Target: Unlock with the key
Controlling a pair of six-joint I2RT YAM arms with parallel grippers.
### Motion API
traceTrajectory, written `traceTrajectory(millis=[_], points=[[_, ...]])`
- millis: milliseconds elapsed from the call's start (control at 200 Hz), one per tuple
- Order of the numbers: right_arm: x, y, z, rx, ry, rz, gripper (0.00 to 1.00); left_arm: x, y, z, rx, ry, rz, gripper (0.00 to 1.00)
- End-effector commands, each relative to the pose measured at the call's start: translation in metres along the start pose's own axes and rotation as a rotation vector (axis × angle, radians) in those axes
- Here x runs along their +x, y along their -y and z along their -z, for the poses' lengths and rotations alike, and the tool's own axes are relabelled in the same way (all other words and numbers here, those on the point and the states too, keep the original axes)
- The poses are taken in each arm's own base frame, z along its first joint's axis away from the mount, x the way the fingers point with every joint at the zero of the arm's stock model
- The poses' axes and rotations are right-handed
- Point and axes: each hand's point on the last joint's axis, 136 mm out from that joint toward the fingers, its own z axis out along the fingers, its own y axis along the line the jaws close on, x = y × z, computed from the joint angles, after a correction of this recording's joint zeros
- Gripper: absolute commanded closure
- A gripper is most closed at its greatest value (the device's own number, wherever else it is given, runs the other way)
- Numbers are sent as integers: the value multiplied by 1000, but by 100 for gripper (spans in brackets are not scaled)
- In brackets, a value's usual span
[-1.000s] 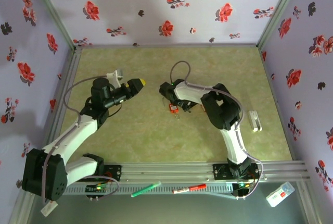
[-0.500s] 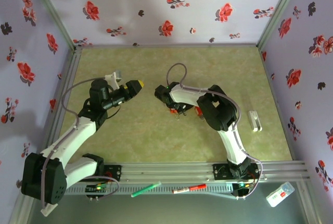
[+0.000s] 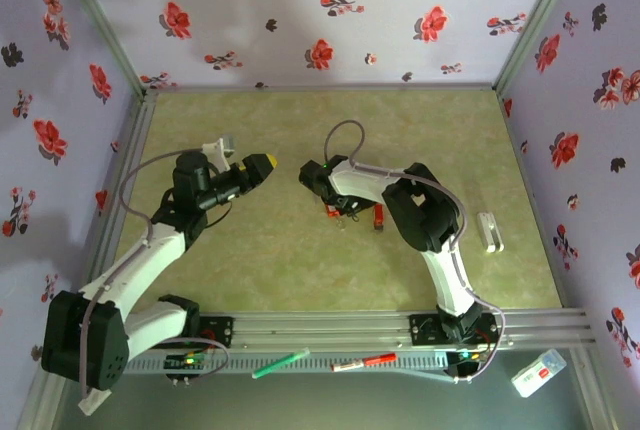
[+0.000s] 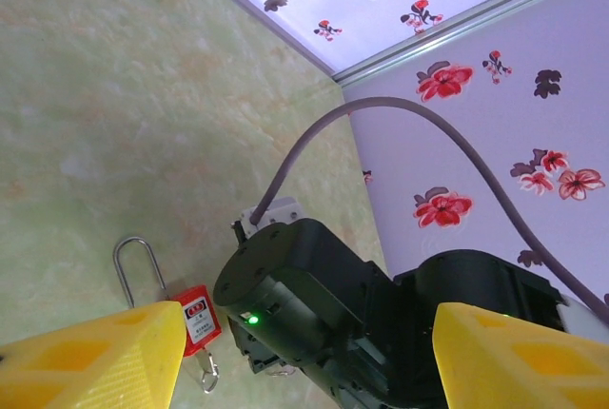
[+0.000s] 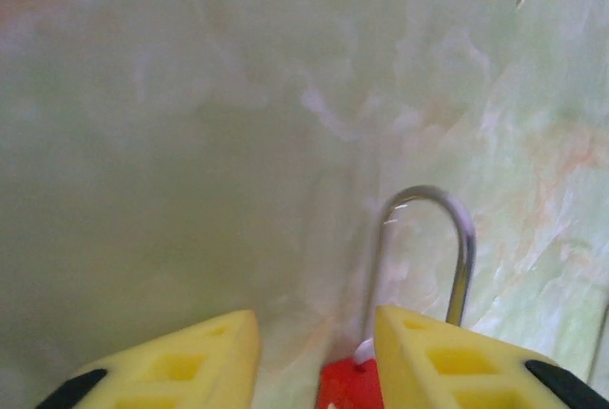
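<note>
Two arms over a green table (image 3: 270, 280), top view first. Red padlock (image 3: 330, 213) flat on the table about mid-width, right at the tip of the right gripper (image 3: 336, 204). Too small here to read its long axis or heading. Second small red piece (image 3: 380, 218) just right of it, against the right forearm (image 3: 365, 182); cannot tell what. Off to the padlock's left and apart from it, left gripper (image 3: 265, 162), yellow tips aimed toward the right arm.

Left wrist view: yellow fingers (image 4: 95, 361) spread wide, holding nothing. Padlock (image 4: 195, 319) flat on the table, next to the left-hand finger's tip in frame and just left of the right arm's black wrist (image 4: 304, 300). Long axis running up and slightly left in frame. Shackle (image 4: 133, 266) at the upper end, pointing out onto bare table. Small metal ring (image 4: 207, 371) at the lower end of the red body (image 4: 197, 321).

Right wrist view: fingers (image 5: 181, 366) low over the table, parted by a moderate gap, clamped on nothing. Red body (image 5: 350, 385) down in that gap, tight to the right-hand finger in frame, bare table between it and the other finger. Shackle (image 5: 462, 257) heading straight away from the camera, long axis in line with the fingers, curved end farthest out.
</note>
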Motion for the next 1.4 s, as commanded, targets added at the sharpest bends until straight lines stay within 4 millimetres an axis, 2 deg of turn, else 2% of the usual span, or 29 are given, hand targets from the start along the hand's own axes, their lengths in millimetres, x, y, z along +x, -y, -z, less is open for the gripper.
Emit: traceTrajectory(millis=[0,215,390,525,630,695,805,885,1065,1250,1395], points=[[-2,-26,19,-174,16,-68,57,-2,1,-3,20,-2,3,30],[-1,-32,28,-237,5,-68,56,1,-2,-8,22,-12,12,30],[-4,-31,56,-361,46,-135,52,3,-4,-10,20,-19,12,30],[-1,-3,85,-399,111,-205,47,1,-1,-10,27,-14,5,30],[9,28,95,-367,150,-253,44,1,-1,-12,28,-15,7,30],[20,45,90,-347,137,-287,43,1,-2,-13,27,-16,7,30],[41,60,61,-348,74,-350,47,2,-4,-14,25,-20,7,30],[49,53,49,-394,33,-354,50,2,-4,-16,27,-21,9,30],[44,33,42,-450,8,-339,52,3,-4,-15,28,-24,5,30],[47,23,20,-400,-39,-321,55,5,-5,-12,21,-27,2,30],[43,25,6,-341,-53,-321,58,6,-6,-12,16,-28,-5,30]])
